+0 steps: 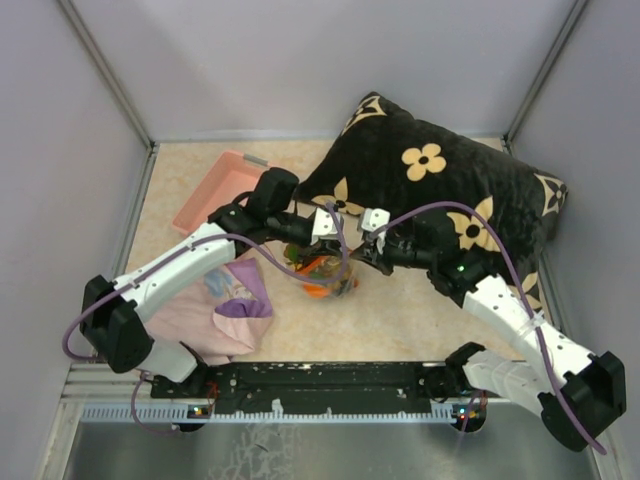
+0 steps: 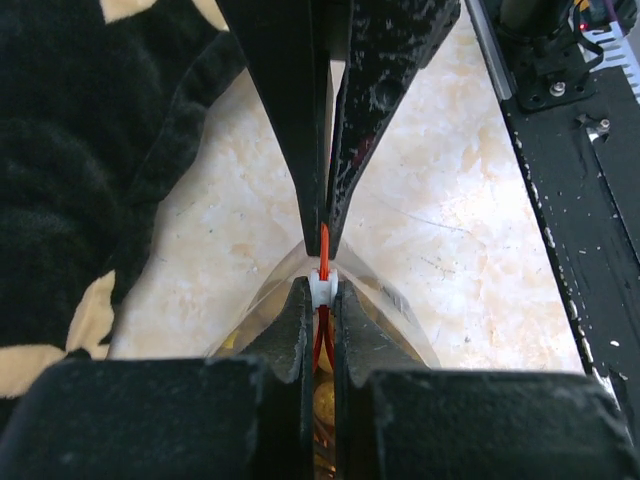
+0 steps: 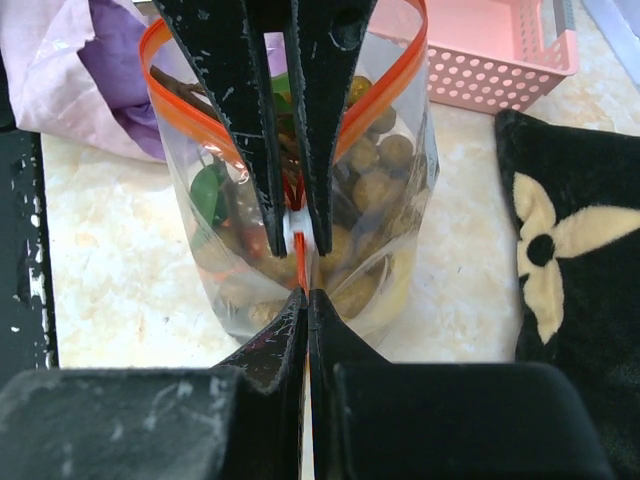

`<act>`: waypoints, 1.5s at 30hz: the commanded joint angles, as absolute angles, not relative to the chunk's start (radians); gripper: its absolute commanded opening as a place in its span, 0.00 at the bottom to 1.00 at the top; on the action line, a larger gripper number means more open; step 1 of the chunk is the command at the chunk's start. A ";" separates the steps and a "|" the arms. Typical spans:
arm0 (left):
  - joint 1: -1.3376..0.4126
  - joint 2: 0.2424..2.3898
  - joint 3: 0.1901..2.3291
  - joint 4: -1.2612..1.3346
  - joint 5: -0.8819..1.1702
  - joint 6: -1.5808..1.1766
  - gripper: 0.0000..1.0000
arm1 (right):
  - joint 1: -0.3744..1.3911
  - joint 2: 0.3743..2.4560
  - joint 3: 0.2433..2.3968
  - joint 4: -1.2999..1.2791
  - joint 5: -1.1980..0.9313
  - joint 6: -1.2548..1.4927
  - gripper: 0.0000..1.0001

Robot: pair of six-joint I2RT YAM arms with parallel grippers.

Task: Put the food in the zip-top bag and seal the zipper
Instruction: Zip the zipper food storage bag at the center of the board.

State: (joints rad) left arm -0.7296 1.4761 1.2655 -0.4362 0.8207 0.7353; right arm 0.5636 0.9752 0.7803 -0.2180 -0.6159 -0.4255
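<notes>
The clear zip-top bag (image 1: 330, 277) hangs above the table between both grippers, with the food inside: olive-brown grapes (image 3: 378, 172), a green leaf (image 3: 208, 190) and orange fruit low down. My left gripper (image 2: 322, 283) is shut on the white slider (image 2: 322, 293) of the zipper. My right gripper (image 3: 308, 292) is shut on the orange-red zipper strip (image 3: 300, 258) just beside the slider (image 3: 298, 232). Beyond the slider the bag mouth (image 3: 412, 60) gapes open. In the top view the left gripper (image 1: 335, 247) and right gripper (image 1: 362, 250) meet tip to tip above the bag.
A black flowered pillow (image 1: 440, 190) lies at the back right, close behind the grippers. A pink basket (image 1: 215, 190) sits at the back left. A pink-purple cloth (image 1: 225, 305) lies at the near left. The black rail (image 1: 330, 378) runs along the near edge.
</notes>
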 commanded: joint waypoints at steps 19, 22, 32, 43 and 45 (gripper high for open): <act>-0.725 1.448 1.320 -0.467 0.840 0.705 0.02 | 0.534 0.986 0.932 -0.209 -0.777 -0.426 0.29; -0.727 1.448 1.323 -0.466 0.838 0.705 0.02 | 0.534 1.010 0.939 -0.222 -0.797 -0.428 0.27; -0.730 1.444 1.324 -0.477 0.816 0.706 0.02 | 0.532 0.996 0.918 -0.222 -0.680 -0.440 0.00; -0.710 1.379 1.270 -0.542 0.689 0.717 0.02 | 0.459 0.902 0.893 -0.304 -0.606 -0.456 0.00; -0.697 1.367 1.263 -0.551 0.665 0.717 0.02 | 0.453 0.886 0.888 -0.315 -0.600 -0.457 0.00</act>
